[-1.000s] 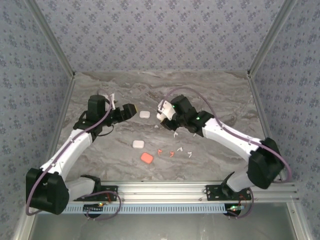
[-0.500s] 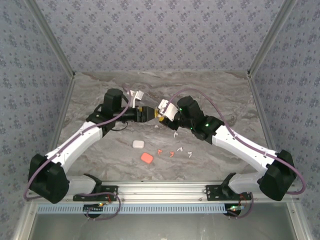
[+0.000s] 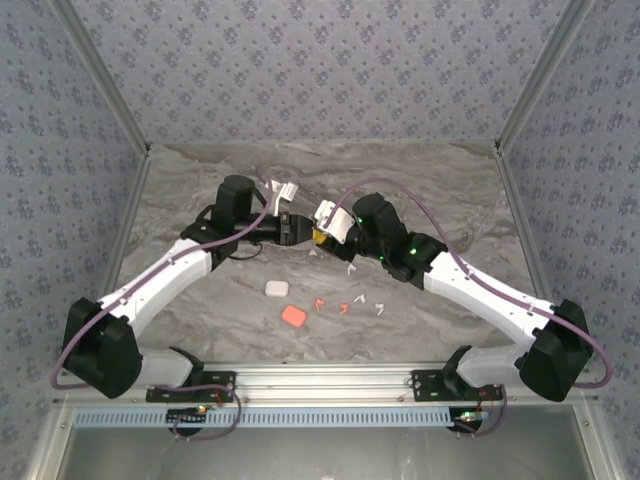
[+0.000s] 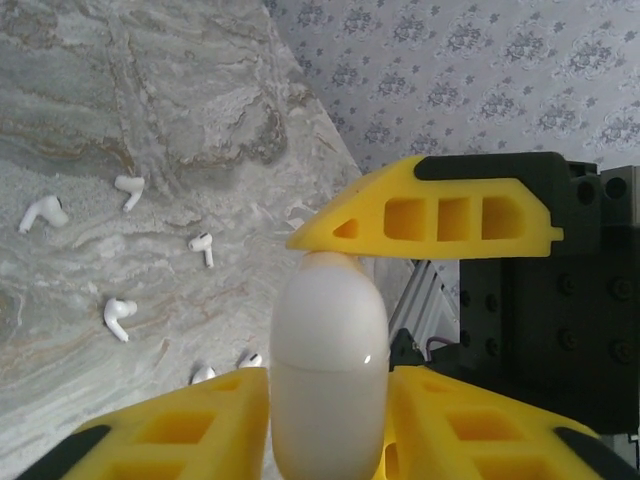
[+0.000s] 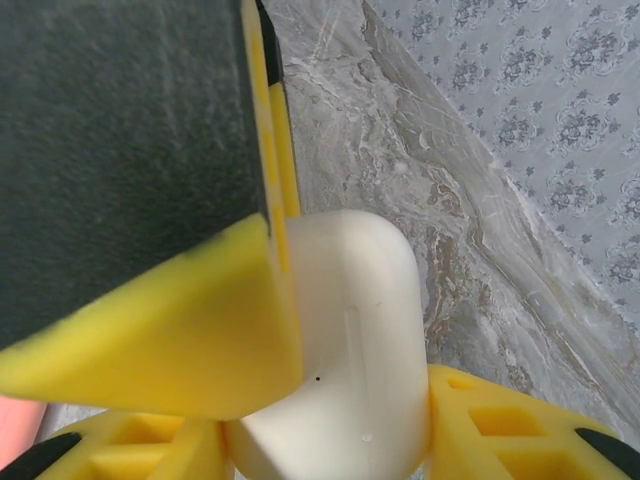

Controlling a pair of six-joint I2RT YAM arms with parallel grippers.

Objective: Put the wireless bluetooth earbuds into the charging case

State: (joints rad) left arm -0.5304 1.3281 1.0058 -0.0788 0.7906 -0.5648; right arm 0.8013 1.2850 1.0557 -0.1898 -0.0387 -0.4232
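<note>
Left gripper (image 4: 328, 400) and right gripper (image 5: 325, 415) pinching white charging case (image 5: 355, 320), earbuds (image 4: 120, 318) on table (image 4: 150, 100)

Top external: high at the near edge, looking down on the grey marbled tabletop (image 3: 450, 200).
Wrist views: very close, from opposite sides.
Shared: one white rounded plastic case (image 4: 328, 370).

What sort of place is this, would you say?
Likely a robot test booth: a grey marble-patterned tabletop boxed in by floral-patterned wall panels, with two white-and-black robot arms bolted to an aluminium rail.
</note>
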